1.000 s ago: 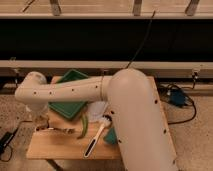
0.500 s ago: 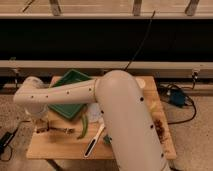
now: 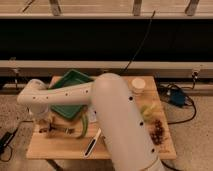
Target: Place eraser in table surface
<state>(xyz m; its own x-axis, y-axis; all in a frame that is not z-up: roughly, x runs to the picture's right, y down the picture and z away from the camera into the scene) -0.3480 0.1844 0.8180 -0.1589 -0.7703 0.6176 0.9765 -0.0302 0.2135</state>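
Arm: bulky white – crosses the middle, elbow right of the green tray.
Hand: low at the tray's front-left corner, over the surface; finger opening cannot tell.
Eraser: not made out near the hand.
Brush: light-handled, lying before the tray.
Cup: right of the tray – upright.

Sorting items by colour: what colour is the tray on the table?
Green; the tray shows in the camera view, with the gripper low at the table's left edge.
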